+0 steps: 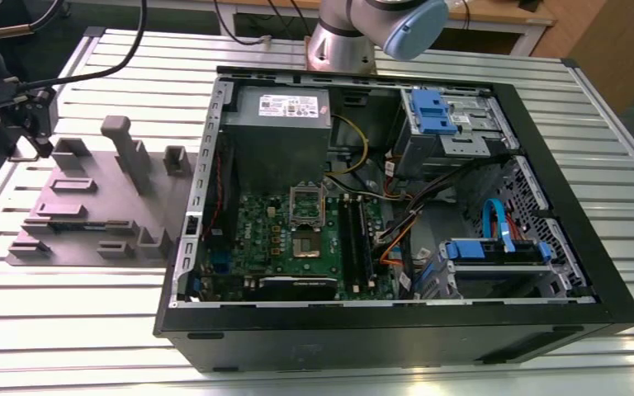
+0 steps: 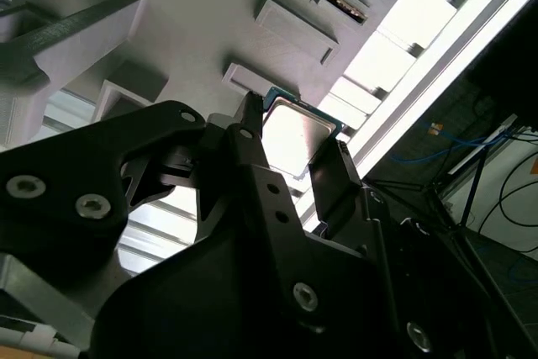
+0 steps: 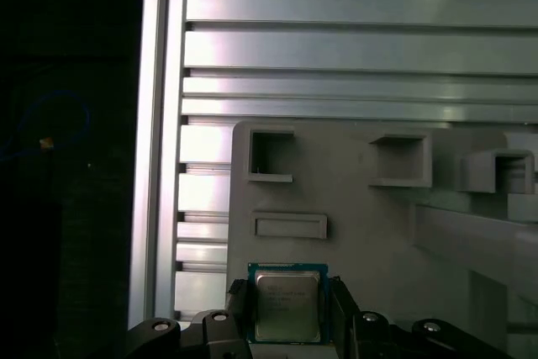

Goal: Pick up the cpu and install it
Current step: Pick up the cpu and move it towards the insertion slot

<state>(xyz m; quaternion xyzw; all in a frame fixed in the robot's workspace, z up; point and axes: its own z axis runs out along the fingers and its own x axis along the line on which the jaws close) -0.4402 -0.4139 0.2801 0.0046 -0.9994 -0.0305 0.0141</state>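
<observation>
At the upper part of the exterior view's left, the hand [image 1: 40,145] is seen hanging above the ribbed metal bench [image 1: 75,313], at the far edge of a grey tray [image 1: 102,202]. In both wrist views the cpu [image 3: 287,307] is seen between the two black fingers [image 3: 238,300], which are pressed against its opposite edges, so the hand is closed on it and gripping it. The shiny metal top of the cpu is turned toward the first wrist camera, and a thin green rim is seen around it. Behind the cpu, the edge of the tray and the silver slats of the bench can be made out, and a flat rectangular block [image 3: 290,225] on the tray lies near it. One upright post and several low holders are carried by the tray. Just beside the tray, toward the middle of the exterior view, an open black computer case [image 1: 350,338] is laid on the bench. A green circuit board [image 1: 278,256] with a square socket [image 1: 308,245] is seen inside it, and a grey box [image 1: 284,111] is mounted beyond the board. The base of the arm [image 1: 345,41] is seen at the top centre. Toward the exterior view's right, blue brackets [image 1: 432,111] and loose cables [image 1: 399,235] are held in the case.
</observation>
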